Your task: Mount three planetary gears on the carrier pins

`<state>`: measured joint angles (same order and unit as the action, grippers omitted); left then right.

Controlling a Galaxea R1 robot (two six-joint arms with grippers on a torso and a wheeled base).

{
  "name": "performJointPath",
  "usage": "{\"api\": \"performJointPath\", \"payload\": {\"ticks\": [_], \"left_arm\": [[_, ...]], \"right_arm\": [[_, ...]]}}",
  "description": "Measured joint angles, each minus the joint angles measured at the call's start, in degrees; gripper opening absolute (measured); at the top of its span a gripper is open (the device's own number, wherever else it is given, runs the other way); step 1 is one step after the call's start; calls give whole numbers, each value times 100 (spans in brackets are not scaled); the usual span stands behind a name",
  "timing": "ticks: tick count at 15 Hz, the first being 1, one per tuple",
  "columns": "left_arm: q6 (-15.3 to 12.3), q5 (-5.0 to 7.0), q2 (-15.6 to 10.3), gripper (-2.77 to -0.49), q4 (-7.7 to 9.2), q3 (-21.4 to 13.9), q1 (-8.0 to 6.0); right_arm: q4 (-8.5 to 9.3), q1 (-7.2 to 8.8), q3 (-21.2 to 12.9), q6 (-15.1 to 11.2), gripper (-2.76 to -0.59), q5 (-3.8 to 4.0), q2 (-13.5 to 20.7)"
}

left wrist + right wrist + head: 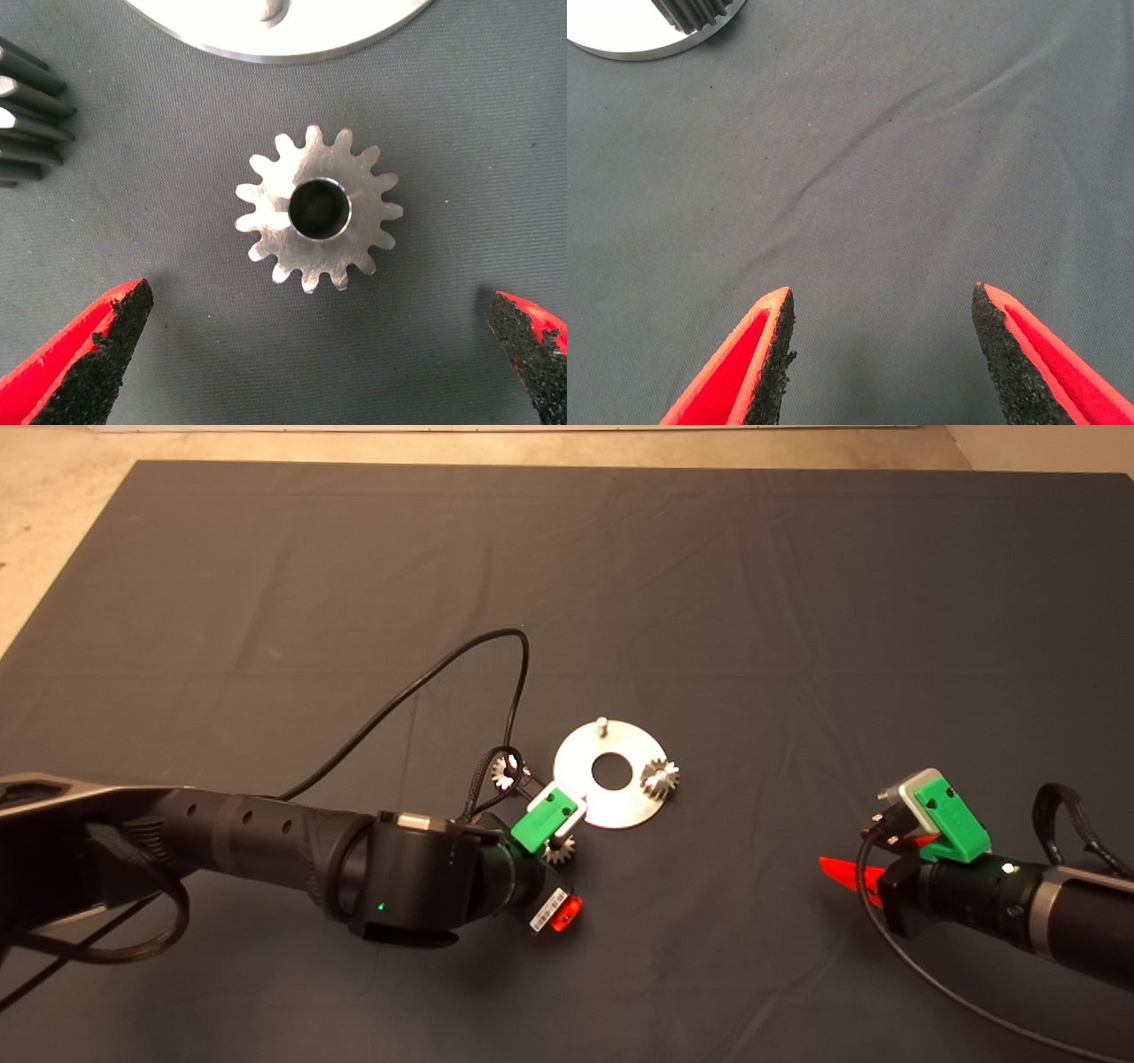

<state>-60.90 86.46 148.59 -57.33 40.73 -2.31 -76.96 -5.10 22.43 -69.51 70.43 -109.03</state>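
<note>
1. Left of the silver plate (610, 774), a first loose gear (508, 771) lies on the dark mat (797, 602), close to the plate's rim but off it, with the black cable (416, 691) looping past it.

2. Just off the plate's lower-left edge, the left gripper (319, 354) hovers over a second loose gear (317, 210), which lies flat on the mat with its dark centre hole facing up. The fingers (97, 345) are spread wide, one to each side of the gear, and hold nothing.

3. To do this pick well, I judge the gripper should come straight down, keeping the gear centred between the pads, and close evenly on opposite teeth, so the gear lifts level and not cocked.

4. The plate edge (292, 49) is near this gear, so the fingers should avoid touching it on the way down; a nudged plate would shift the pins.

5. On the plate's far side, one bare carrier pin (601, 725) stands upright. A second pin seems to be hidden under the left wrist, so I cannot place it.

6. On the plate's right side, a third gear (659, 777) already sits on the plate, apparently on its pin. One of three looks installed.

7. When seating the lifted gear, its hole should line up over the pin and its teeth should clear the mounted gear.

8. Well right of the plate, the right gripper (881, 354) waits above bare mat, fingers apart and empty.
</note>
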Motion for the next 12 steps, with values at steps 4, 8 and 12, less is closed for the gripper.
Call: {"api": "performJointPath", "payload": {"ticks": [4,8,12], "left_arm": [[0,-96,0,-51,41,45,-155],[11,-253,0,-51,141,138,-290],[13,-403,44,-54,177,306,-295]], "right_arm": [[-3,-13,0,0,-188,-2,-1],[-2,-13,0,0,-188,2,-1],[-2,-13,0,0,-188,0,0]]}}
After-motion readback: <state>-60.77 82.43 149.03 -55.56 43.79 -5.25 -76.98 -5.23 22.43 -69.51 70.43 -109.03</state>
